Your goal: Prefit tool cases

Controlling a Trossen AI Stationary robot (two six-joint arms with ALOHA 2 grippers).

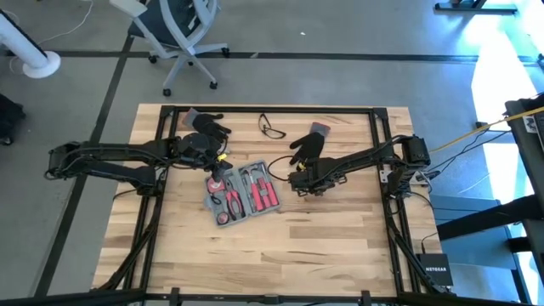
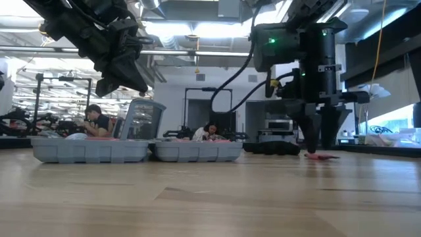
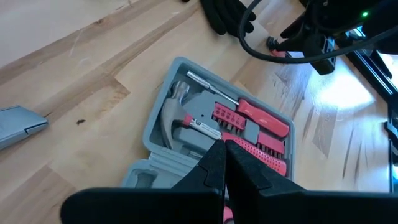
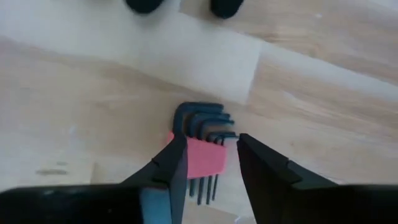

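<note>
- Lying open near the middle of the table (image 1: pixel 340 246) in the overhead picture, tilted: a grey tool case (image 1: pixel 242 192) with red-handled tools in its moulded recesses.
- Hanging over the case's upper left corner in that picture: the left gripper (image 1: pixel 217 170), fingers pressed together into one point, nothing between them.
- Seen from the left wrist: fingertips (image 3: pixel 217 163) closed above the case (image 3: pixel 180 118), with a hammer (image 3: pixel 173 111) and red screwdriver (image 3: pixel 261 116) seated in the tray beyond the tips.
- Sitting just right of the case, apart from it: the right gripper (image 1: pixel 299 180), lowered close to the wood.
- Seen from the right wrist: fingers (image 4: pixel 171 168) spread apart on either side of a red holder of hex keys (image 4: pixel 202 152) lying flat on the table, neither finger clearly touching it.
- At table height: case (image 2: pixel 135 149) left of centre with a thin flap propped upright, right gripper (image 2: pixel 320 135) to its right over a small red item, left gripper (image 2: pixel 122 76) raised at upper left.
- Resting at the upper part of the overhead frame: two black gloves, one (image 1: pixel 209 122) by the left arm, one (image 1: pixel 309 141) by the right, and safety glasses (image 1: pixel 270 127) between them.
- Visible far behind the table at low level: seated people.
</note>
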